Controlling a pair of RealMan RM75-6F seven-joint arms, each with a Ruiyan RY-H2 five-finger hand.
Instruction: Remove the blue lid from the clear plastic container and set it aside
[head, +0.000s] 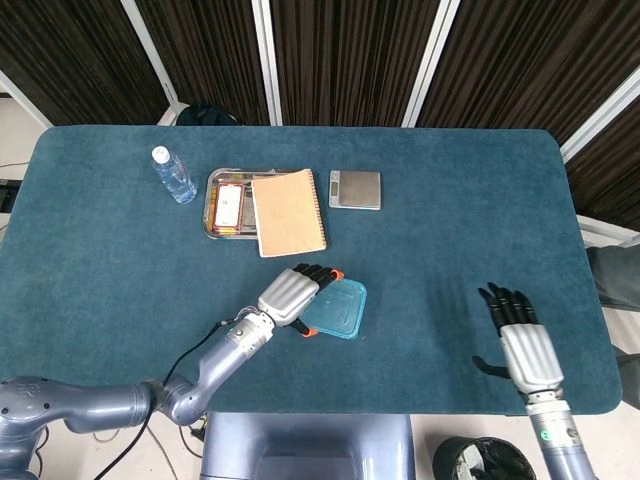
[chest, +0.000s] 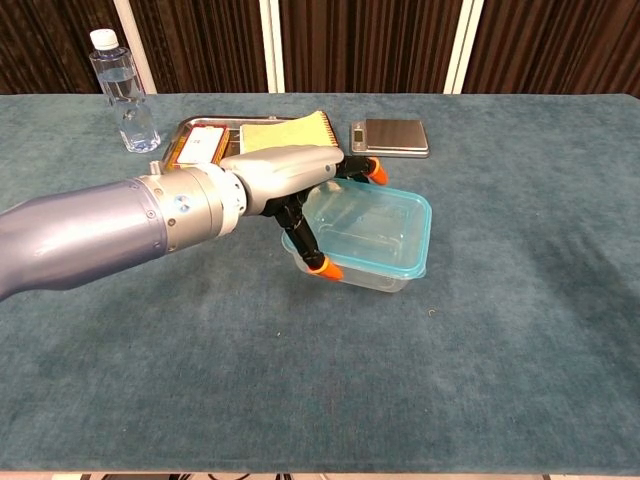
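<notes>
Orange-tipped fingers (chest: 330, 270) wrap the near-left edge of the clear plastic container with its blue lid (chest: 372, 238), the left hand (chest: 285, 178) holding it tilted on the teal cloth table (head: 120, 290), just in front of the tan spiral notebook (head: 288, 212). Far right, the right hand (head: 522, 345) hovers, fingers spread, holding nothing.

Both arms were smooth silver-grey metal, each hand (head: 290, 297) silver-backed with black fingers; the left had orange fingertips (chest: 330, 270), plus a black cable behind its wrist.
</notes>
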